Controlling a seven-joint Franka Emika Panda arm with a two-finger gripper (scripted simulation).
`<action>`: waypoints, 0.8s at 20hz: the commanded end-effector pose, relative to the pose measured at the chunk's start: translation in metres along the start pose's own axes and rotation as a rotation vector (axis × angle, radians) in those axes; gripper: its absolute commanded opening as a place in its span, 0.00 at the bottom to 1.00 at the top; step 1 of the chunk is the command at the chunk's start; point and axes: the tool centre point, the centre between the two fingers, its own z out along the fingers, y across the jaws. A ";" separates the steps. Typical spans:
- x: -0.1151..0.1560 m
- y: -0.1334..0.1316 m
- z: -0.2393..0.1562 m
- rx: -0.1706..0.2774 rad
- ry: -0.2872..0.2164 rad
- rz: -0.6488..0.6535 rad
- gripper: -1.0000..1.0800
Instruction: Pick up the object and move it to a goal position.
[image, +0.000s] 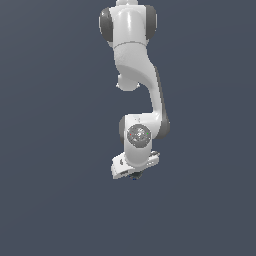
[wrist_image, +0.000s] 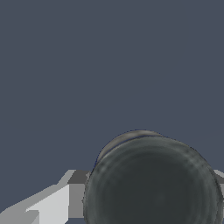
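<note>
Sitting right at my fingertips is the object (wrist_image: 153, 183), a dark, nearly black cylinder that fills much of the wrist view with a dull grey sheen on its rounded face. In the exterior view the object (image: 134, 175) is only a tiny dark spot tucked under the white body of my gripper (image: 134, 172), much narrower than the gripper itself. One finger (wrist_image: 52, 203) shows pale grey and white beside the cylinder in the wrist view, with a darker grey pad meeting the cylinder's edge; a sliver of the other finger peeks out at the cylinder's far side. With the cylinder lodged between them and touching them, my pincer looks to be pinching it.

Above the gripper, my arm (image: 132, 60) hangs down from the top of the exterior view, white links with dark grey joints, bending toward the exterior view's right before curling back to the wrist. All around is a plain slate-blue ground (image: 50, 200), flat and unmarked.
</note>
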 end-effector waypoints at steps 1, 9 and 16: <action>0.003 0.016 -0.006 -0.001 0.001 0.001 0.00; 0.012 0.071 -0.025 -0.001 0.001 0.001 0.00; 0.018 0.098 -0.034 -0.001 0.001 0.001 0.00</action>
